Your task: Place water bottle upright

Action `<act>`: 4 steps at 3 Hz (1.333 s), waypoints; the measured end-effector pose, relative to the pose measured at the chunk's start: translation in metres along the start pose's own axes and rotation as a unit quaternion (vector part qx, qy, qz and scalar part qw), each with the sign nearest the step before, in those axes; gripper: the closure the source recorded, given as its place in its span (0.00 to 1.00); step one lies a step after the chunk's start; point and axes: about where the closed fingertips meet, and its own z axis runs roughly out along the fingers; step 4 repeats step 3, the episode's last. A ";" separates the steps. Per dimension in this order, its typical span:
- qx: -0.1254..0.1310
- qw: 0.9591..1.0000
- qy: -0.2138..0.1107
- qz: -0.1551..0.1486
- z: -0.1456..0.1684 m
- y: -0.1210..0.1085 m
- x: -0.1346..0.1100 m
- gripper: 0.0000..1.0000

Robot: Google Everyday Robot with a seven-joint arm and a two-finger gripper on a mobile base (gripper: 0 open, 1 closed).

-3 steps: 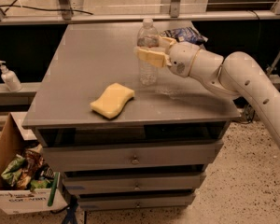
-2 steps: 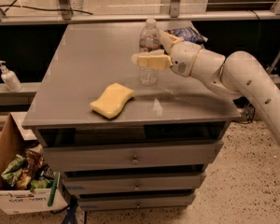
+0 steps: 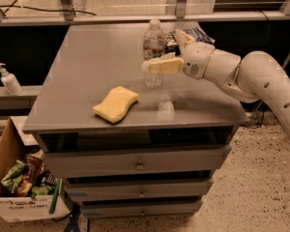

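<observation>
A grey table (image 3: 87, 66) with drawers below fills most of the view. A white robot arm (image 3: 261, 76) reaches over its right side. On the floor at the left is a cardboard box (image 3: 5, 149) of packets, and a yellow sponge (image 3: 116, 104) lies near the table's front edge. The water bottle (image 3: 153, 40) stands upright on its base toward the back middle of the table, cap up. The gripper (image 3: 162, 49) is at the bottle. Its fingers look spread: one crosses in front of the bottle's lower half, and the other points up and away behind it. So the bottle looks released. The main job appears done. What seems left is drawing the gripper clear without knocking the bottle over.
</observation>
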 end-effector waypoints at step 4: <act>0.047 0.998 0.041 -0.032 -0.062 -0.008 -0.029 0.00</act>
